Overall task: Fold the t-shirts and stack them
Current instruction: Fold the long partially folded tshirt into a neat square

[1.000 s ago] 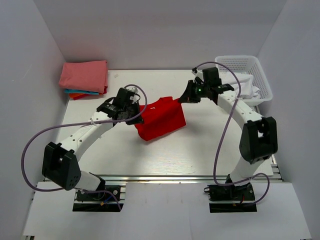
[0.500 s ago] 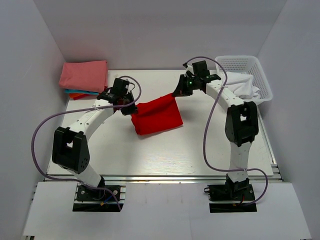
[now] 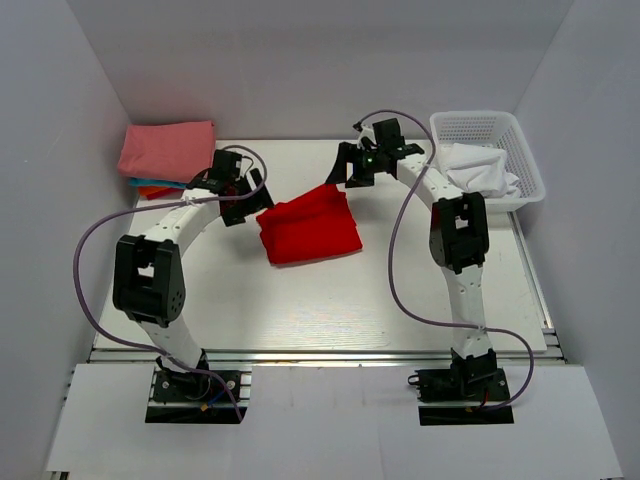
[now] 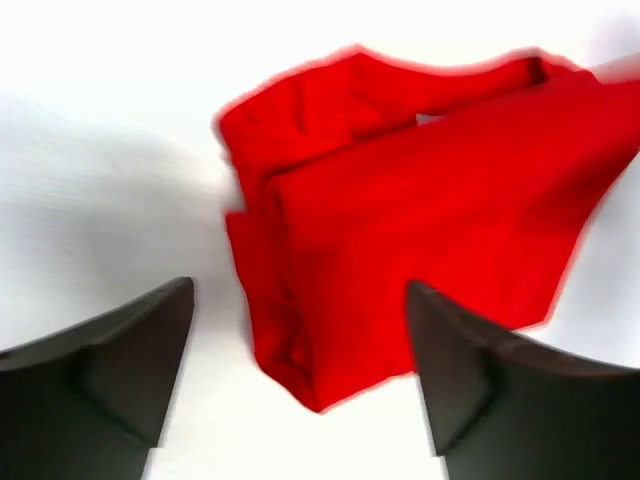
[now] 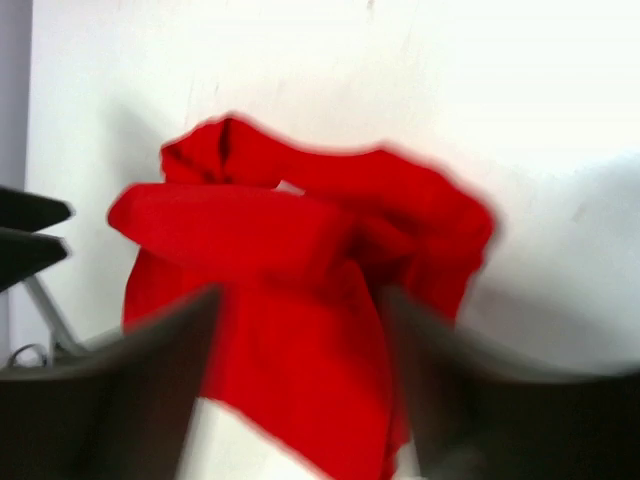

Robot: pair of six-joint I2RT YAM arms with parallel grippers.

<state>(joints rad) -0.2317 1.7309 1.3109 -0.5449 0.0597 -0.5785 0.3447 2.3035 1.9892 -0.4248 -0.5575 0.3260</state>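
Note:
A bright red t-shirt [image 3: 308, 228] lies folded on the white table [image 3: 330, 300], left of centre. My left gripper [image 3: 250, 196] is open just off the shirt's left edge, and the left wrist view shows the red t-shirt [image 4: 420, 220] beyond the spread fingers [image 4: 110, 360], with its near corner between them. My right gripper [image 3: 343, 172] is open above the shirt's back right corner. In the right wrist view the bunched red t-shirt [image 5: 290, 250] sits between blurred fingers [image 5: 480, 390]. A stack of folded t-shirts [image 3: 168, 152], pink on top of teal and orange-red, lies at the back left.
A white mesh basket [image 3: 527, 160] holding white cloth [image 3: 478, 168] stands at the back right. White walls close in the table at the left, back and right. Both arms reach across the table's back half.
Both grippers were shut on the red t-shirt and carried it back and left. They have now opened and let go, and the shirt's back edge is dropping to the table.

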